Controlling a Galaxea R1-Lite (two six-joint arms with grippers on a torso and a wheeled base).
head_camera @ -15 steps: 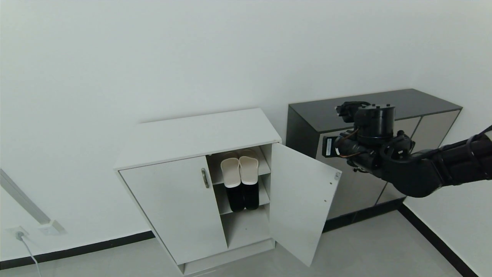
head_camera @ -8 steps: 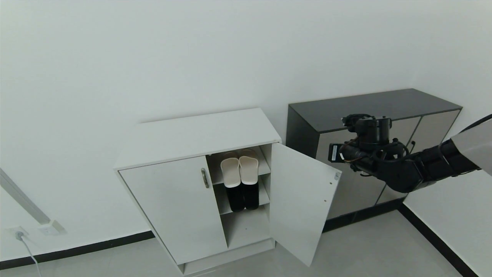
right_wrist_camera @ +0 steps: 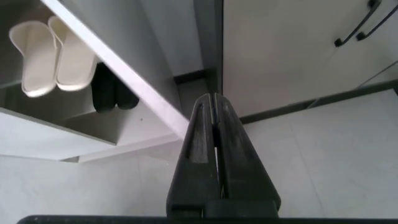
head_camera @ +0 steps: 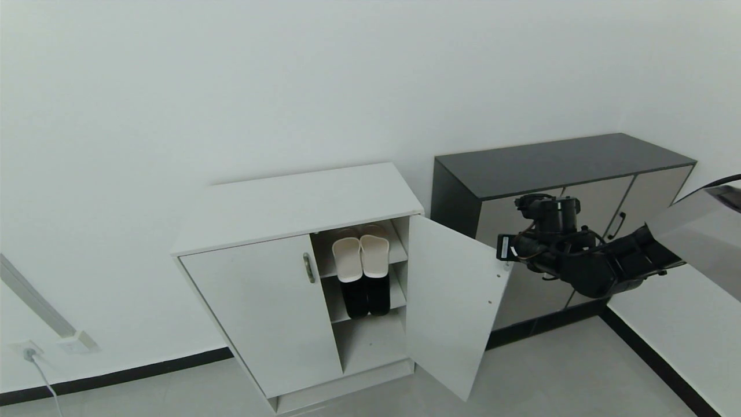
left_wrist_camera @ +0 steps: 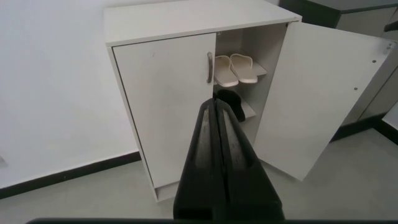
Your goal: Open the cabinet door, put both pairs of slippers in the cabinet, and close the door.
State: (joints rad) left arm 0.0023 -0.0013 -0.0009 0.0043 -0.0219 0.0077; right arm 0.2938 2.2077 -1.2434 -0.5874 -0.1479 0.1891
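Note:
The white cabinet (head_camera: 289, 202) stands against the wall, its left door closed and its right door (head_camera: 451, 301) swung out. A white pair of slippers (head_camera: 362, 258) sits on the upper shelf and a black pair (head_camera: 366, 298) on the shelf below. My right gripper (head_camera: 509, 262) is at the door's free upper edge. In the right wrist view it (right_wrist_camera: 215, 99) is shut and empty, its tip against the door's thin edge (right_wrist_camera: 118, 68). My left gripper (left_wrist_camera: 215, 106) is shut and empty, held back in front of the cabinet and pointing at the black slippers (left_wrist_camera: 236, 107).
A dark cabinet (head_camera: 556, 156) with grey doors stands just right of the white one, behind my right arm. The closed left door has a metal handle (head_camera: 308, 267). A wall socket with a cable (head_camera: 29, 352) is low on the left. Grey floor (head_camera: 550, 376) lies in front.
My right arm has come down from in front of the dark cabinet's top to the open door's free edge. The door has not moved yet.

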